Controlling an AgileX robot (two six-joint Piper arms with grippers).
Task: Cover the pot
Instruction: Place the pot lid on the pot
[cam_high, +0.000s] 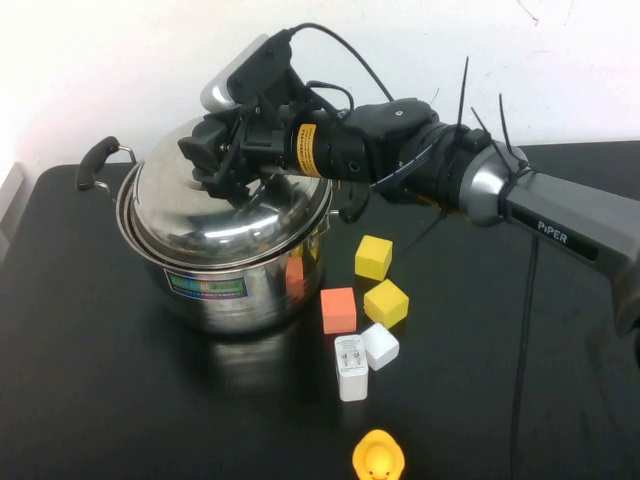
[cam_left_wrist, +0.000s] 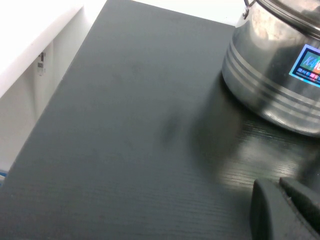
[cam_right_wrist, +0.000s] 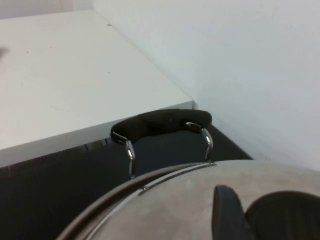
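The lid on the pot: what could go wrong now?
The lid looks tilted on the pot, so it may slip when the right gripper, above its centre, lets go. The orange block is close to the pot and could be knocked. The left gripper rests low, aside.

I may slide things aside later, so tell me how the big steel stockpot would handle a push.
The shiny stainless-steel stockpot looks broad and low, so it would probably slide on the black table, not tip. Its domed steel lid might shift, since the right gripper sits over it. The left gripper hangs low beside the pot.
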